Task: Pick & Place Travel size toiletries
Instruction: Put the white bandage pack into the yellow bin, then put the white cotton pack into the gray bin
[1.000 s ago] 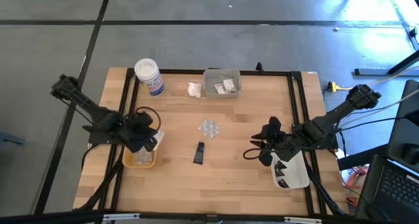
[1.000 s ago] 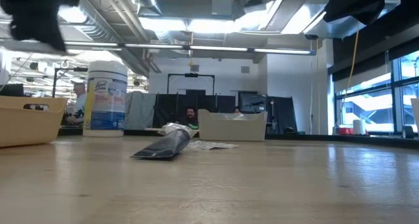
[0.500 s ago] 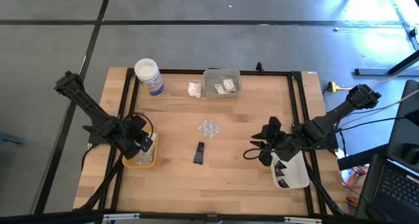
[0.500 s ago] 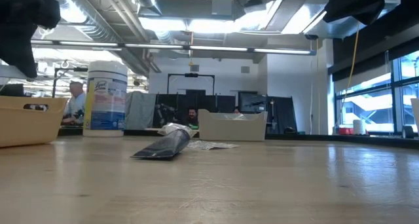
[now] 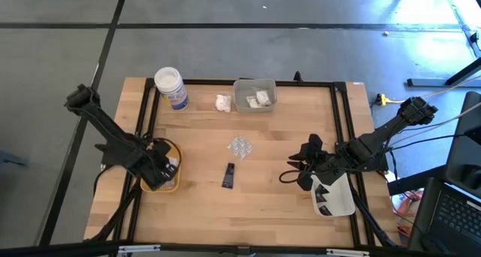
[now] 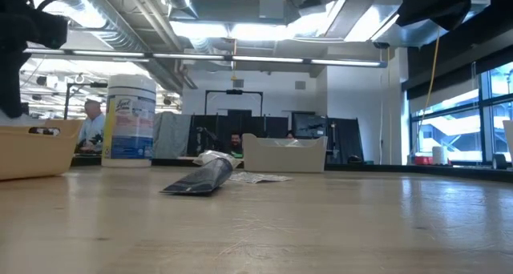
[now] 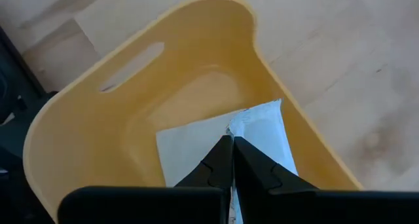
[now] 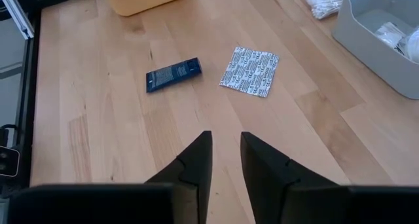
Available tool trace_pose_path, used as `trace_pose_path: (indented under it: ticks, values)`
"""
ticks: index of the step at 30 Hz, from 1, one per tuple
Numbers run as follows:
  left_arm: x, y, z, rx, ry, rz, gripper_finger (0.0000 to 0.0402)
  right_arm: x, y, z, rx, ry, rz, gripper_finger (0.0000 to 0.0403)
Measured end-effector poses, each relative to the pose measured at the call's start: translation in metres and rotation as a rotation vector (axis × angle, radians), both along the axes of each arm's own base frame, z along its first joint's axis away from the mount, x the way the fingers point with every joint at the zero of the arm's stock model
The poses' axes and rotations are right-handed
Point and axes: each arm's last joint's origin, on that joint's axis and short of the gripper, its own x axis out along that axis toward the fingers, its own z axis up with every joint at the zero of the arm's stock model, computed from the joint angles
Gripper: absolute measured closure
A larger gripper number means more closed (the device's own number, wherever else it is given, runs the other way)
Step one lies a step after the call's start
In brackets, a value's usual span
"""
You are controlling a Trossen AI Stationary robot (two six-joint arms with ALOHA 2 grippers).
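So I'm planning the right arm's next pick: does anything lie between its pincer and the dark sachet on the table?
Nothing visible does. From the right pincer, only bare wood leads to the dark sachet; the blister pack lies beside it, off that line.

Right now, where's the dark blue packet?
In the high view, the dark blue packet lies on bare wood near the table's middle, just below the blister pack, between the yellow tray and the right gripper.
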Motion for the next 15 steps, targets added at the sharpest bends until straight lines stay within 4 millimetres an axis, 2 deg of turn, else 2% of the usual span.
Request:
trace_pose_path:
  ticks: [5,15]
  values:
    - [0.0016,-0.0018,-0.0032,0.015,0.029,-0.014,0.038,0.0,0.0,0.0,0.004,-0.001,-0.003,0.0318]
    - [0.0079,0.0062,-0.0038,0.004,0.084,-0.027,0.0281,0.0,0.0,0.0,0.011,-0.003,-0.01,0.03]
